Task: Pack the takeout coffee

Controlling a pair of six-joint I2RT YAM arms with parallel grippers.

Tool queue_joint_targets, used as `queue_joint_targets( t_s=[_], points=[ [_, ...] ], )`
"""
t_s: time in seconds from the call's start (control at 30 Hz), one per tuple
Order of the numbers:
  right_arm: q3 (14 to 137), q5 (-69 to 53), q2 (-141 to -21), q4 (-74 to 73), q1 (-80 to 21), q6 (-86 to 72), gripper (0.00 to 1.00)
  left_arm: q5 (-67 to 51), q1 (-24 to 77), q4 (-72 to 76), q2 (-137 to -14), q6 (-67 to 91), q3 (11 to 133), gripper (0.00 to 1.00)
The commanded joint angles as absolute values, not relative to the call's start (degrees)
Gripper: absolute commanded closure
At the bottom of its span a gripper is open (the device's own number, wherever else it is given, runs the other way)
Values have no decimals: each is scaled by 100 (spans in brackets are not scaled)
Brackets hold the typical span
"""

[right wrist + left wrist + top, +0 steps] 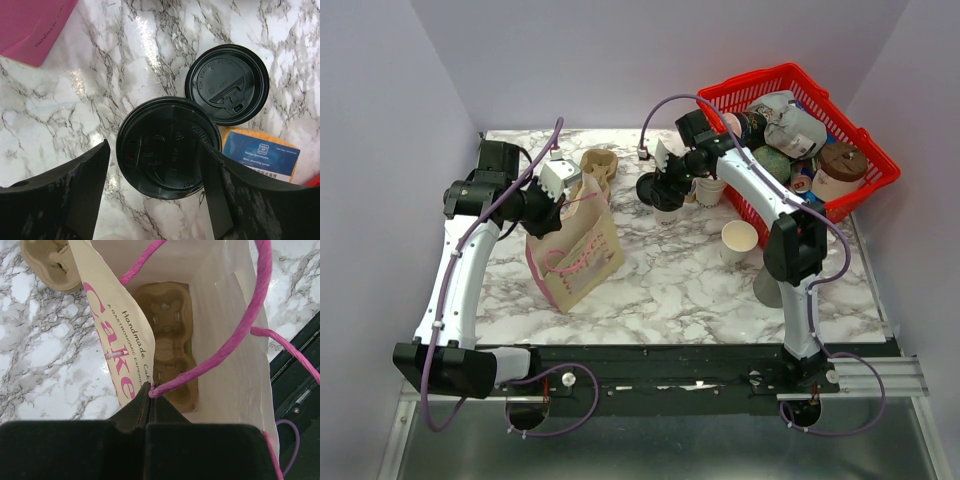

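Observation:
The takeout coffee (167, 155), a white cup under a black lid, stands on the marble between the fingers of my right gripper (154, 145). That gripper is open: its right finger overlaps the lid's rim and its left finger stands clear. In the top view the coffee (665, 213) is mid-table, under the right gripper (665, 188). My left gripper (150, 387) is shut on the pink handle (210, 365) of the paper bag (225, 315) and holds it open. A brown cup carrier (167, 340) lies inside the bag (575, 250).
A loose black lid (227, 82) and a yellow-and-blue sponge pack (260, 155) lie beside the coffee. An open white cup (739, 240) stands near the right arm. A second cup carrier (600, 165) sits behind the bag. A red basket (865, 185) of items fills the back right.

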State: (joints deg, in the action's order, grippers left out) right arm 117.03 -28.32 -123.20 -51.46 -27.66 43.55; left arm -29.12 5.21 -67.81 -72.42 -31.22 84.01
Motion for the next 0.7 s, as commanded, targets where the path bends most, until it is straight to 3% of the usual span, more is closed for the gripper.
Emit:
queue_joint_targets(
  t_s=[0.0,0.47,0.67],
  points=[
    [11830,-2698,-12498,-5080,-2751,4403,23,-3032,492,-6829,-7321,-3059,8525,100],
    [11857,-2689,-12612,-5115,-2751,4395,35,-3032,492,-6812,-7312,-3023,8481,100],
    [11681,-2566,-12577,-5124,-2751,4482,35,-3032,492,-6812,-7313,-3023,8473,100]
  ],
)
